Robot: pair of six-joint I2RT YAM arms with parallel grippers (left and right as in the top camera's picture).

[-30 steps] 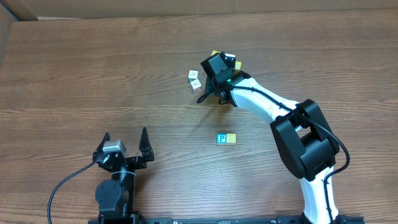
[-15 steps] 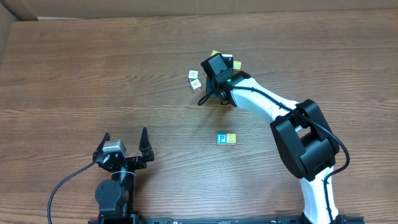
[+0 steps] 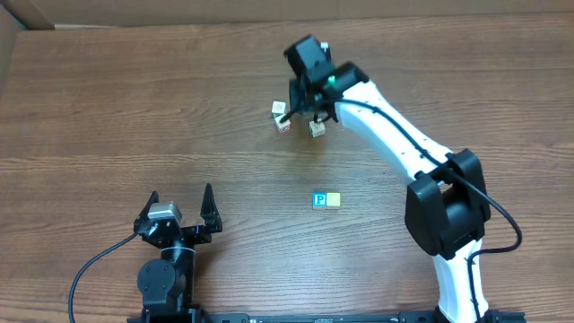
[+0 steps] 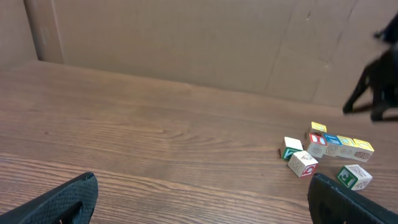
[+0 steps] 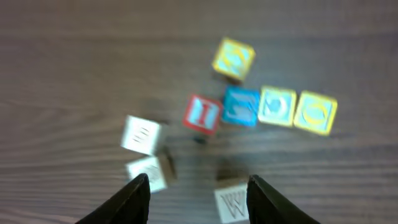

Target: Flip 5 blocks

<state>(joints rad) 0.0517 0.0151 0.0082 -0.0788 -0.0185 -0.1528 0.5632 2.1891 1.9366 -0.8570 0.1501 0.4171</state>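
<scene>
Right wrist view: a pale block (image 5: 231,202) bearing what looks like a "W" lies on the table (image 5: 62,50) just below the red "I" cube (image 5: 202,113), our marker for this scene. It shows between the fingers of the right hand (image 5: 198,183), which stand part-way apart and, as far as we can see, grip nothing.

A blue block (image 5: 240,106) touches the "I" cube at its side, and two yellow-faced blocks (image 5: 277,106) carry that row on. A lone yellow block (image 5: 233,59) sits just beyond the row. Two more pale blocks (image 5: 141,135) rest near the "I" cube on the side away from the row.

From overhead we find a blue "P" block (image 3: 319,200) and its yellow partner (image 3: 334,199) touching each other, well apart from the "I" cube, toward the robot's base. The left hand (image 3: 181,196) stands wide and empty, far from the "I" cube.

We judge the job to be mid-course. The loose pale blocks and the set-apart pair may already be turned, while the neat row beside the "I" cube looks untouched. How many of the five are done we cannot tell from these faces alone.
</scene>
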